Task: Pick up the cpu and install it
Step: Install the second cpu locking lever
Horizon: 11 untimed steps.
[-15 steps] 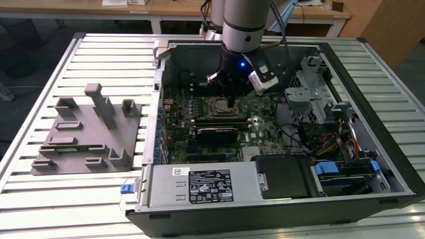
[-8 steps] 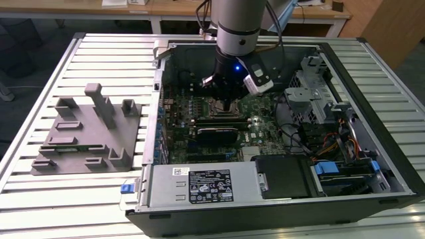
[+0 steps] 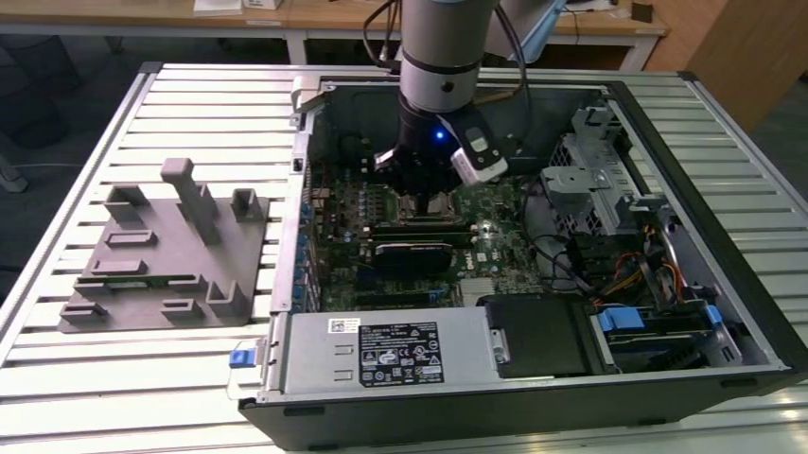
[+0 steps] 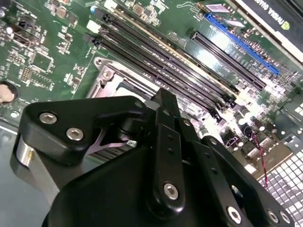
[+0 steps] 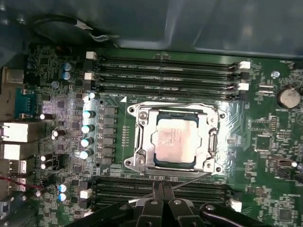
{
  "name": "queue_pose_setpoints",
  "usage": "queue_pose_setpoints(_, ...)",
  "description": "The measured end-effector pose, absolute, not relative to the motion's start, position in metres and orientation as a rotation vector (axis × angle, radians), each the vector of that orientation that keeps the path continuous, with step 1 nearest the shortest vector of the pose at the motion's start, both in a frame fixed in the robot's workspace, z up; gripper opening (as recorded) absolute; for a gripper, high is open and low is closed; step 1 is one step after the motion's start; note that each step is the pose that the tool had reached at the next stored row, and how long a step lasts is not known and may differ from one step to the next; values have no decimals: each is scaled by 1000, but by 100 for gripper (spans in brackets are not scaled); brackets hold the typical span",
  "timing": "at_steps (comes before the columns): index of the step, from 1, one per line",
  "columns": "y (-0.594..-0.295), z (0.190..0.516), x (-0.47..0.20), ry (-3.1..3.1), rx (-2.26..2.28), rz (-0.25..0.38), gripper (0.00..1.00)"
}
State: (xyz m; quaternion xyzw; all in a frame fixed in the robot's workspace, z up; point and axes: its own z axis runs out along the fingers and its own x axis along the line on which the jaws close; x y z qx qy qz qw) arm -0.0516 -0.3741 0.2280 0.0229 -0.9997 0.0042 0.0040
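Observation:
The cpu (image 5: 175, 142), a small square chip with a pale silver top, lies flat inside the metal-framed motherboard socket (image 5: 142, 137). My gripper (image 5: 163, 188) hovers just off the socket's edge, beside the memory slots, and its black fingers are pressed together with nothing between them. In the exterior view the gripper (image 3: 423, 184) hangs low inside the open computer case, directly over the socket (image 3: 430, 206). In the second wrist view the gripper's black body covers most of the socket frame (image 4: 106, 78), so the chip is hidden there.
The grey moulded tray (image 3: 165, 255) lies on the slatted table at the exterior view's left, outside the case (image 3: 297, 284). Memory slots (image 5: 165, 75) flank the socket. A power supply (image 3: 378, 355) sits nearest the camera, and drive cages and cables (image 3: 619, 236) fill the case's right side.

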Motion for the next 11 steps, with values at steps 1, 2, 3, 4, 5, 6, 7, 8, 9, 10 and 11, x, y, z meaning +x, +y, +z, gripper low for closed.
queue_pose_setpoints(1,-374,226,-52,-3133,72,13,11)
queue_pose_setpoints(2,-374,224,-52,-3133,72,13,11)
queue_pose_setpoints(3,-374,223,-52,-3132,72,13,11)
queue_pose_setpoints(4,-374,221,-52,-3131,72,13,11)
queue_pose_setpoints(5,-374,219,-53,-3131,72,13,11)
queue_pose_setpoints(6,-374,217,-53,-3130,72,13,11)
queue_pose_setpoints(7,-374,216,-54,-3130,72,13,11)
queue_pose_setpoints(8,-374,215,-55,-3130,72,13,11)
queue_pose_setpoints(9,-374,214,-57,-3130,72,13,11)
queue_pose_setpoints(10,-375,213,-59,-3130,72,13,11)
queue_pose_setpoints(11,-375,212,-60,-3130,72,13,11)
